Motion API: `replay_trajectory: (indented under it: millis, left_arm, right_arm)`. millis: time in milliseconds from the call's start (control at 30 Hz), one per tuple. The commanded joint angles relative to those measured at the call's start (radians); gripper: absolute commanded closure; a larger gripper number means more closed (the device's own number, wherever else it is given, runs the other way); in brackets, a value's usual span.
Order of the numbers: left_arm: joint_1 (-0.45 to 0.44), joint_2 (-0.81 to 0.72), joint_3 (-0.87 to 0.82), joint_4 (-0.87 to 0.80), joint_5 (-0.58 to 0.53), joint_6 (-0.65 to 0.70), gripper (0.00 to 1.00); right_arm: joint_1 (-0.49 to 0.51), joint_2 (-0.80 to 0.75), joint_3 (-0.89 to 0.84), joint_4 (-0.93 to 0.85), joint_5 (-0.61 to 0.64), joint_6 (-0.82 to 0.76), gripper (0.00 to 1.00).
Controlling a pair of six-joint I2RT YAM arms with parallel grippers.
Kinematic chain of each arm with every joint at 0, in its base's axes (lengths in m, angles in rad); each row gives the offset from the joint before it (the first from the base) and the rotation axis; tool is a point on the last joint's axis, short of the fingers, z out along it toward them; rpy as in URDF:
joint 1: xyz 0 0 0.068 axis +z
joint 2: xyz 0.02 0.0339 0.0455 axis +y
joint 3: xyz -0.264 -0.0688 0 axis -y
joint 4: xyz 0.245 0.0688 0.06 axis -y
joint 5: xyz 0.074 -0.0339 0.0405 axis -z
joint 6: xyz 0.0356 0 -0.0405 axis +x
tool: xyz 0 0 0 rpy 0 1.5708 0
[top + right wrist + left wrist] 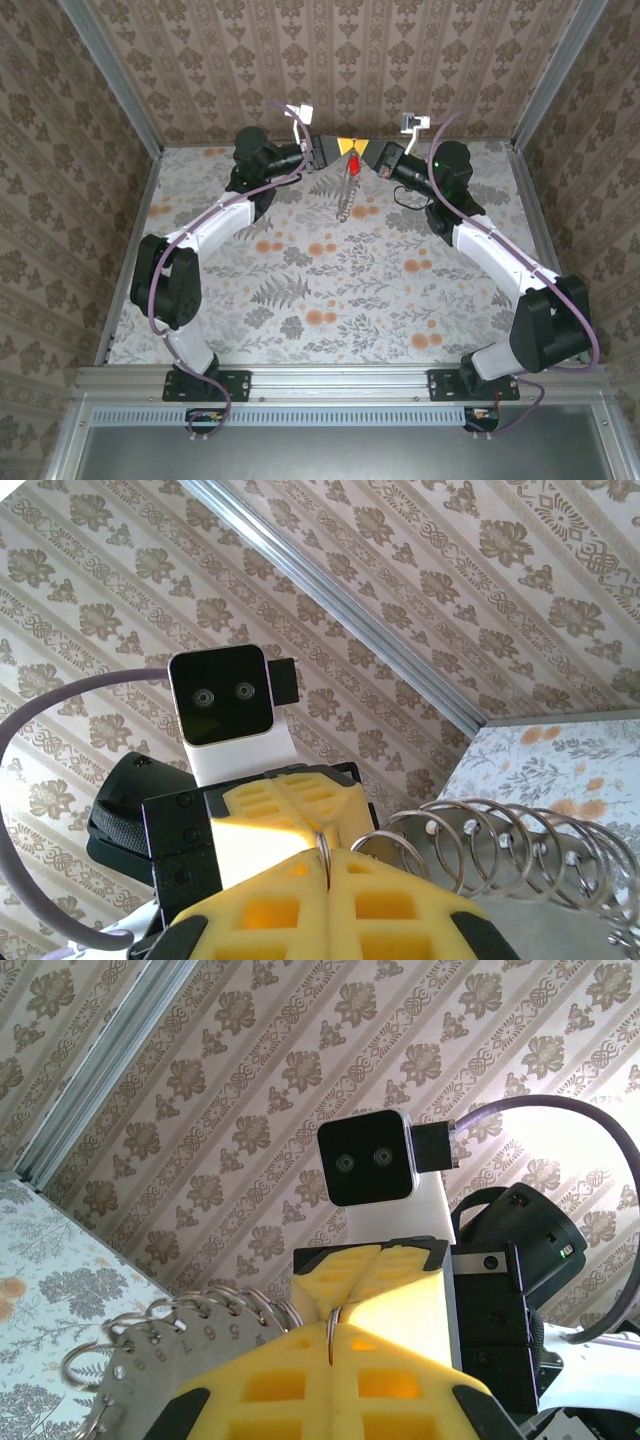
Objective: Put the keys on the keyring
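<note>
The left pincer [330,1348] is closed, its yellow pads [260,1390] pinching a thin silvery wire that looks like one ring of the keyring [490,845]. Nose to nose with it, the right pincer [325,868] is closed on the same wire from the other side. The keyring therefore hangs between the two, raised above the far middle of the desk [300,290].

The keyring looks like a row of separate rings of hard, smooth wire. It is likely to twist or slide in soft pads, and its rings would snap back when spread. The best hold seems to be on a single ring near its end, leaving the neighbouring ring free to be pried open.

The key [353,164] is tiny and red-headed, and it dangles just under the pinched ring of the keyring. It should be light and rigid, and is best taken by the red head so that the hole stays free. Whether it is already threaded on cannot be told.

A flat metal plate [150,1355] stamped with numbers sits among the keyring's loops. It could swing into the way. The patterned wall [330,60] stands close behind the keyring, leaving little room to pull back, and a grey cable [560,1120] arches above.
</note>
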Motion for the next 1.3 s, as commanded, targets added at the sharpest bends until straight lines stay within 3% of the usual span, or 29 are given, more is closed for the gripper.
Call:
replay_trajectory:
  millis: [0, 133, 367, 600, 733, 900, 1267]
  left_arm:
    - [-0.004, -0.032, 0.012, 0.041, 0.015, 0.007, 0.99]
    - [0.024, -0.050, 0.015, -0.016, 0.039, 0.053, 0.71]
    - [0.095, -0.113, 0.059, -0.294, 0.127, 0.264, 0.59]
    - [0.111, -0.117, 0.210, -0.703, 0.231, 0.560, 0.57]
    - [0.111, -0.090, 0.283, -0.846, 0.285, 0.645, 0.58]
    - [0.113, -0.066, 0.317, -0.912, 0.326, 0.697, 0.65]
    - [0.084, -0.006, 0.351, -0.984, 0.353, 0.746, 0.70]
  right_arm:
    - [-0.014, -0.001, 0.052, -0.027, -0.035, -0.028, 1.00]
    - [-0.044, 0.008, 0.105, -0.123, -0.110, -0.094, 1.00]
    - [-0.086, 0.046, 0.234, -0.373, -0.302, -0.284, 1.00]
    - [-0.105, 0.122, 0.380, -0.637, -0.498, -0.507, 1.00]
    - [-0.107, 0.172, 0.463, -0.787, -0.568, -0.614, 1.00]
    - [-0.108, 0.219, 0.522, -0.894, -0.620, -0.680, 1.00]
    - [-0.103, 0.233, 0.500, -0.869, -0.626, -0.663, 1.00]
